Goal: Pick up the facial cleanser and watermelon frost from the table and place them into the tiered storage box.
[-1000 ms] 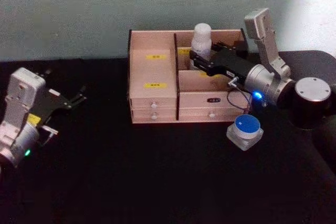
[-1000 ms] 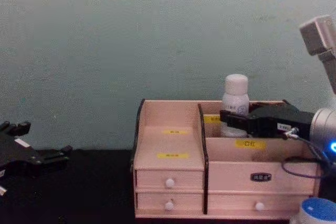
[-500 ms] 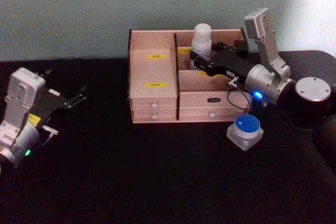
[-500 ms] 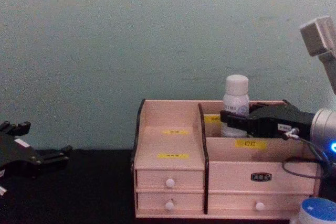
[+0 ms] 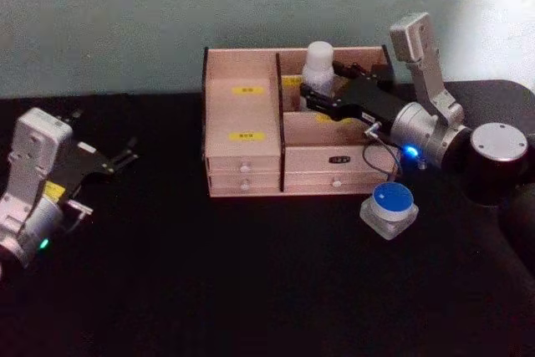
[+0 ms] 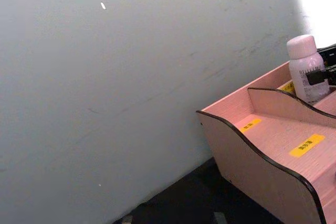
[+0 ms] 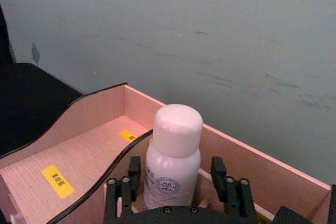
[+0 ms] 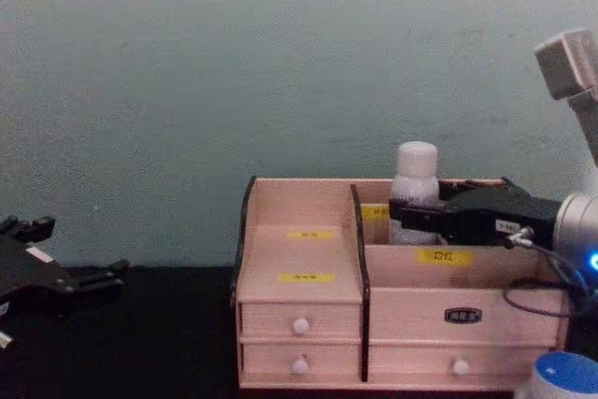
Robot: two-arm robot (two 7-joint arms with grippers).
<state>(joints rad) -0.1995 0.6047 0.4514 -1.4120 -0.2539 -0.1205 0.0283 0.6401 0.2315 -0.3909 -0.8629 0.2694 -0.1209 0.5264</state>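
2 fingers [image 7: 218,174] of my right claw [image 7: 176,176] stand apart, 1 on each side of the white bottle [image 5: 318,63], with a thin gap showing, so nothing is clamped. That bottle is upright in the rear right compartment of the tiered storage box [image 5: 242,114]. 1 blue-lidded jar [image 5: 390,205] rests on the table [image 5: 251,273] near the box's front right corner. My left claw [image 5: 125,152] hangs far left, fingers apart.

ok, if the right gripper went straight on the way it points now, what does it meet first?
The bottle: it stands directly ahead of the right gripper, inside the box. Behind the bottle comes the box's back wall, though depth there is hard to judge.
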